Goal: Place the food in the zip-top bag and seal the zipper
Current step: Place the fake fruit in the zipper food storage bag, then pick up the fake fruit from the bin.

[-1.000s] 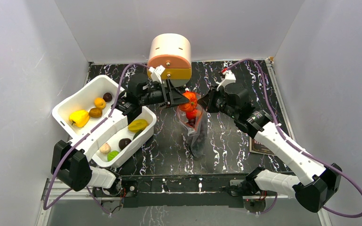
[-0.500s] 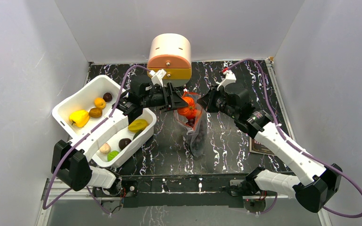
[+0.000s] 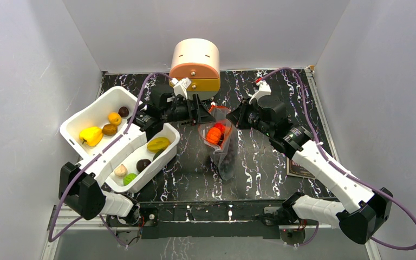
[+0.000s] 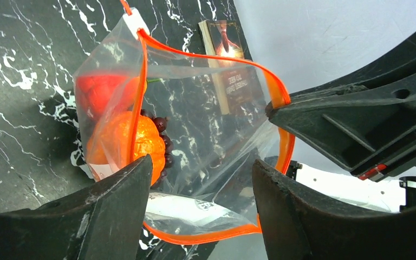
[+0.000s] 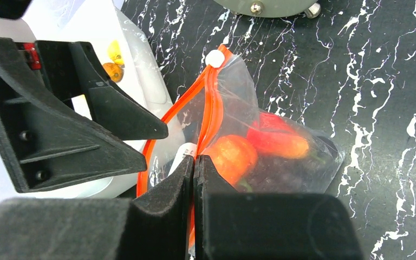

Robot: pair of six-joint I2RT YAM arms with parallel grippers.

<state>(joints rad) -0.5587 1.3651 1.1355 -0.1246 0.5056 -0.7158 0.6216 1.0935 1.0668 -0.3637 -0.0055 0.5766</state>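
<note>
The clear zip-top bag (image 3: 222,149) hangs in the middle with its mouth open. Its red-orange zipper (image 4: 206,55) rims the mouth, and the white slider tab (image 5: 214,58) sits at the far end. Inside lie an orange piece (image 4: 124,141), a red piece (image 5: 279,142) and dark grapes (image 4: 161,140). My right gripper (image 5: 194,162) is shut on the bag's rim and holds it up. My left gripper (image 4: 201,173) is open and empty, just above the bag's mouth. More food, such as a yellow pepper (image 3: 91,135), lies in the white tub (image 3: 135,142).
A peach round-topped box (image 3: 195,64) stands at the back, close behind the bag. The two-compartment white tub is on the left under my left arm. A dark book (image 3: 297,169) lies on the marble table under my right arm.
The orange piece left my left gripper and dropped down into the bag. My left gripper has barely moved. My right gripper has kept its hold.
</note>
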